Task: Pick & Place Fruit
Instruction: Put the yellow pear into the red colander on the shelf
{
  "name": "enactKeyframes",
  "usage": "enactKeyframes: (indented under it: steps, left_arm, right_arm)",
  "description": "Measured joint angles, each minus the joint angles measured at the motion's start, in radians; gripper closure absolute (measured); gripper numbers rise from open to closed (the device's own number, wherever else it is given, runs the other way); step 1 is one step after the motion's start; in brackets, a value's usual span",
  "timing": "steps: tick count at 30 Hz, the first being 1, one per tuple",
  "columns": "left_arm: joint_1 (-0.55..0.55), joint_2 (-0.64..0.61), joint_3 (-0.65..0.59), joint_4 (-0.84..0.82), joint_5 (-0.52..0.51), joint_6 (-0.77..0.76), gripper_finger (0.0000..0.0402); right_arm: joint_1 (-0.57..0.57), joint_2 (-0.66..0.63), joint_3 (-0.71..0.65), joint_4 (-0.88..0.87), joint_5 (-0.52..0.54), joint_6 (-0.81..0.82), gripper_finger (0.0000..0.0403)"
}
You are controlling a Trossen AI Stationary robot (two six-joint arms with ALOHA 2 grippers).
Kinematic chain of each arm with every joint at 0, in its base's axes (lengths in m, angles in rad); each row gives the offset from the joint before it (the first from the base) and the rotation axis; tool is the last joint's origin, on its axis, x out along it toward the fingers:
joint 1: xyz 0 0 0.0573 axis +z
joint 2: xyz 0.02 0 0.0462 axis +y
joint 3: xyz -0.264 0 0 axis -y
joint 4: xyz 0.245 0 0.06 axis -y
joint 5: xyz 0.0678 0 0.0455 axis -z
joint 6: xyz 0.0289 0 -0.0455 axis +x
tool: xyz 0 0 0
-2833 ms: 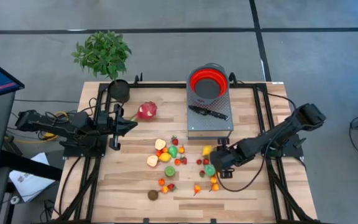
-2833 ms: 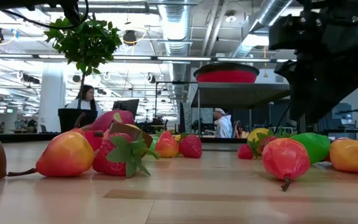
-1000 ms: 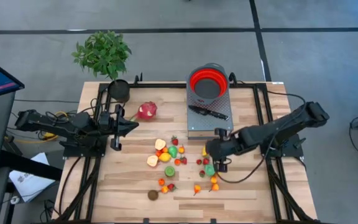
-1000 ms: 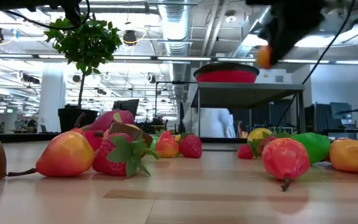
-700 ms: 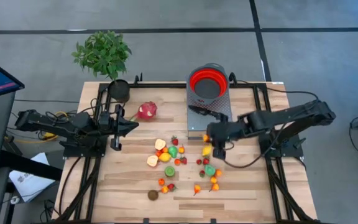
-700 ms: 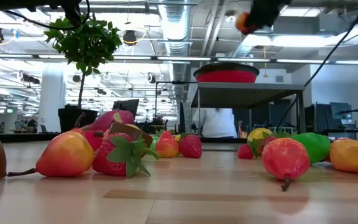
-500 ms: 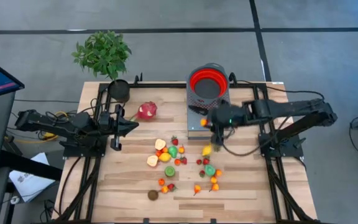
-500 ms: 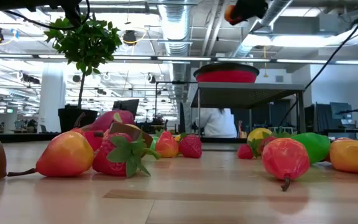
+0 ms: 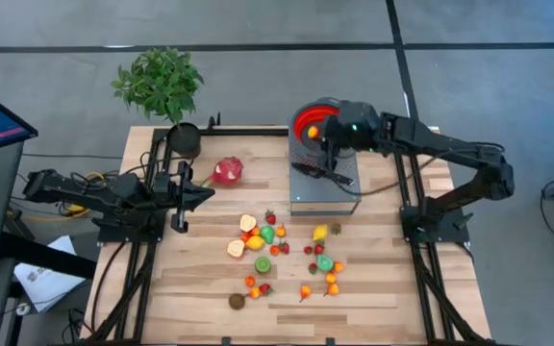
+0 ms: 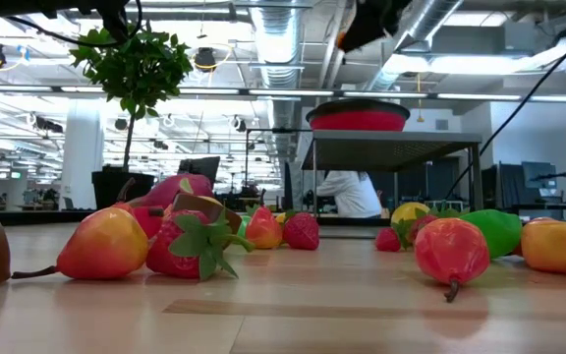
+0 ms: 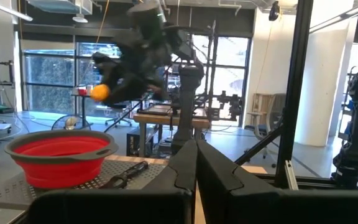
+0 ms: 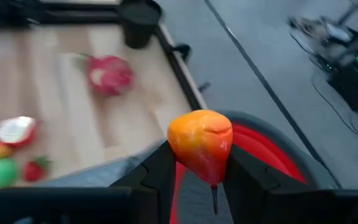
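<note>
My right gripper (image 9: 315, 135) is shut on a small orange-red fruit (image 12: 201, 144) and hangs over the red bowl (image 9: 323, 123), above its left rim. The left wrist view shows the fruit (image 11: 100, 92) well above the bowl (image 11: 61, 155). Several small fruits (image 9: 282, 245) lie loose on the wooden table, and the pink dragon fruit (image 9: 227, 171) lies farther left. My left gripper (image 9: 205, 189) waits shut at the table's left, touching nothing. My right gripper pinches the orange-red fruit by its two sides (image 12: 179, 152) between its two fingers (image 12: 159, 169). The fingers slant downward, coming from the table's right. The fruit is lifted clear, above the bowl, with its thin stem (image 12: 214, 198) pointing back between the fingers.
The bowl stands on a raised grey perforated stand (image 9: 325, 187), where a black-handled knife (image 9: 323, 174) also lies. A black pot (image 9: 184, 140) with a green plant (image 9: 159, 82) stands at the far left corner. A black frame (image 9: 402, 183) runs along the table's sides.
My right gripper has risen from the fruit pile and swung toward the table's far edge, carrying the orange-red fruit, until it is over the red bowl. Its wrist has turned on the way. The fruits on the table have stayed where they were.
</note>
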Motion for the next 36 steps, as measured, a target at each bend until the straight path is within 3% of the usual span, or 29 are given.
enactKeyframes:
  steps: [7,21,31,36]
  left_arm:
    - [0.000,0.000,0.000,0.000,0.000,0.000,0.0399]
    - [0.000,0.000,0.000,0.000,0.000,0.000,0.0399]
    - [0.000,0.000,-0.001,0.000,0.000,0.000,0.0399]
    - [0.000,0.000,-0.001,0.000,0.000,0.000,0.0399]
  right_arm:
    - [-0.123,0.088,0.000,0.016,-0.004,0.000,0.0295]
    - [-0.236,0.308,-0.001,0.007,-0.006,-0.011,0.0296]
    - [-0.223,0.261,-0.001,0.014,-0.008,-0.034,0.0292]
    - [-0.220,0.213,-0.001,0.013,-0.010,-0.036,0.0266]
